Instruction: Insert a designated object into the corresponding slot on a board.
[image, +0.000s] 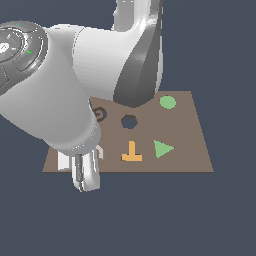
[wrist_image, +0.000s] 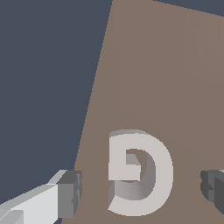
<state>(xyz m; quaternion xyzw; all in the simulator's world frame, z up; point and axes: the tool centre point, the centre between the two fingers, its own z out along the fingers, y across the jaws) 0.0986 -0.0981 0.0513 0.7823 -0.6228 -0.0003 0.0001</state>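
Observation:
The light-grey spiral piece (wrist_image: 162, 175) lies flat on the brown board (wrist_image: 166, 65), near the board's edge. My gripper (wrist_image: 141, 192) is open, with one fingertip on each side of the piece and a gap on both sides. In the exterior view the gripper (image: 76, 169) hangs over the board's (image: 192, 155) near corner at that view's left and hides part of the piece. The dark spiral slot (image: 100, 114) shows partly, just beyond the arm, towards the board's back left.
On the board are a dark hexagonal hole (image: 129, 121), an orange T (image: 132, 152), a green triangle (image: 162, 148) and a green disc (image: 167, 102). The arm's big white links cover the exterior view's upper left. Dark floor surrounds the board.

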